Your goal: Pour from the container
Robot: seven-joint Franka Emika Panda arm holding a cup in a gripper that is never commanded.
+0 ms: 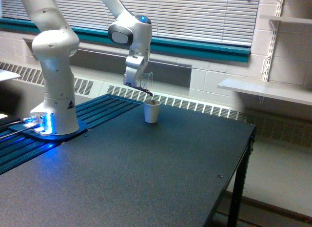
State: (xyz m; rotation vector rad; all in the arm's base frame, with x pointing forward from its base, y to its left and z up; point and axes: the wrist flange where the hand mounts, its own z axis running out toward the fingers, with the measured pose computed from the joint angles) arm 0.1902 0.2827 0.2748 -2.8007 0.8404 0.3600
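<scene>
Exterior view: 1 white robot arm [53,56] reaches over a dark table [146,173]. Its gripper [138,83] clasps the clear container [146,83], tilted just above a white paper cup [152,111], dark grains at its lip. Pouring appears underway; next, tilting further should empty it. The arm arcs from its base, on the cup's left in this view, wrist pointing sideways.

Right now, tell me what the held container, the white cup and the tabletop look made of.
Container: clear plastic or glass; the wall behind shows through it. White cup: opaque and matte, probably paper. Tabletop: dark, matte, finely speckled, possibly laminate. The tool grips the tilted container.
</scene>
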